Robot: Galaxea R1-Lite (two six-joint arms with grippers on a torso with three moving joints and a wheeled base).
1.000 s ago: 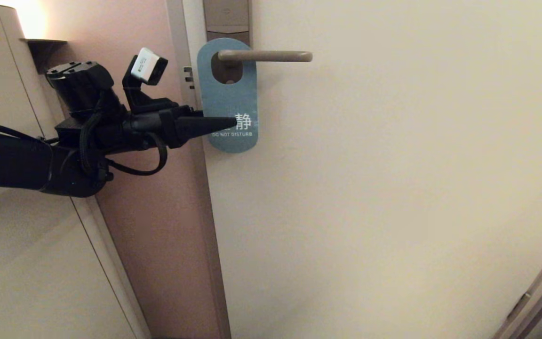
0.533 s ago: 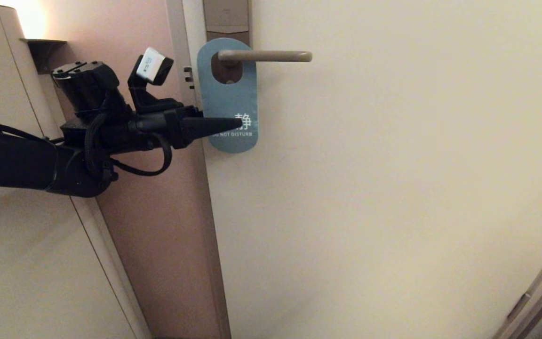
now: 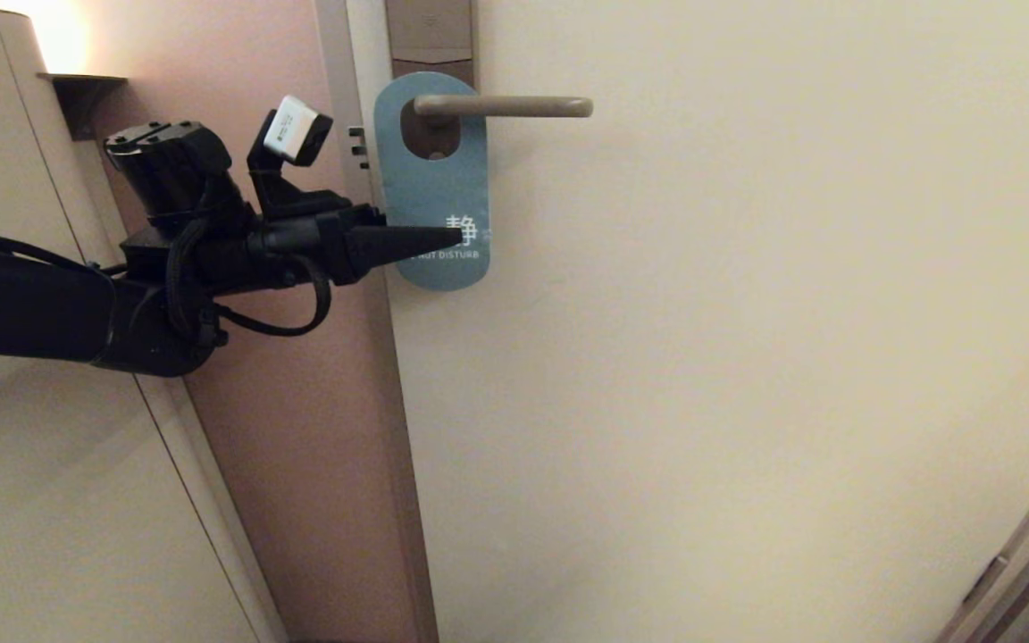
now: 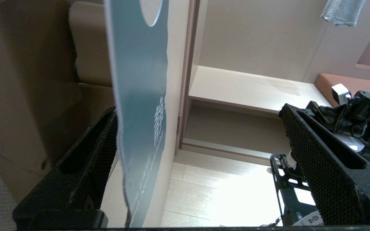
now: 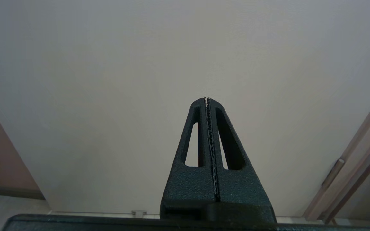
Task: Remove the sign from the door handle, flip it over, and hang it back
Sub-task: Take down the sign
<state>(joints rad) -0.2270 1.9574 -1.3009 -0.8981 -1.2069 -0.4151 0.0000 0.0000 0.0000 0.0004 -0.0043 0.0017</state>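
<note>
since a second ago the left tool has edged a little further across the lower part of the sign, so its tip now covers more of the printed words; the sign itself has not shifted on the door handle.

the left tool is spread wide and grips nothing. in the left wrist view the sign stands edge-on between the two fingers, lying close against one of them and well apart from the other. it hangs by its oval hole over the lever, above the tool, blue side out. the right tool is clenched on nothing, well away from the left tool, facing the plain door.

the risks, as i judge them: the card sits off-centre in the gap, so closing will push it sideways across before it is pinched, and a thin, slightly wavy card may bend or swing out instead of being caught. the finger behind the sign seems very near the door, so it could scrape or jam there. if only the bottom edge is pinched, the lift off the lever may let the card pivot, catch its hole on the handle, or slip free and fall to the floor.
</note>
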